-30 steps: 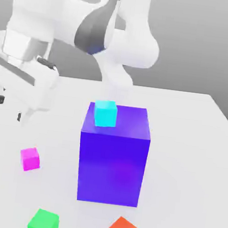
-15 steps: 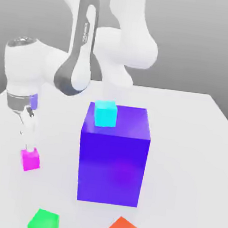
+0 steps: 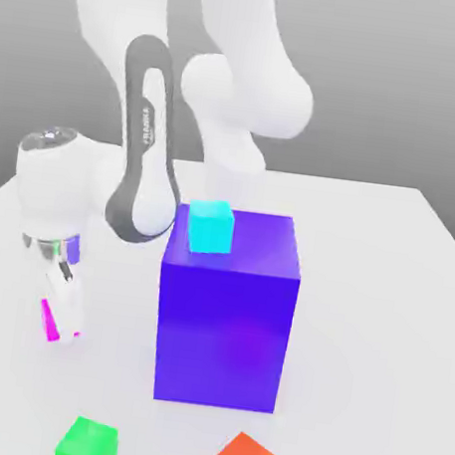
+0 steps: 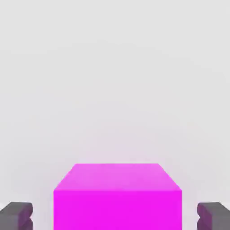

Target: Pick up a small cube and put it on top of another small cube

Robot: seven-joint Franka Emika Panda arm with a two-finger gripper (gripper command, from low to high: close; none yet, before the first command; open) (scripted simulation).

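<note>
My gripper (image 3: 63,317) sits low at the exterior view's left, jaws open astride the magenta cube (image 4: 117,197), fingertips (image 4: 15,215) not touching.

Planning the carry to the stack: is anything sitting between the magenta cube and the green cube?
Nothing visible does. The magenta cube sits between the fingers, and bare table separates it from the green cube. The big blue block stands off to the exterior view's right.

Faint vertical lettering on the arm's dark grey link (image 3: 144,126), reads "FRANKA"; nothing else legible.
</note>
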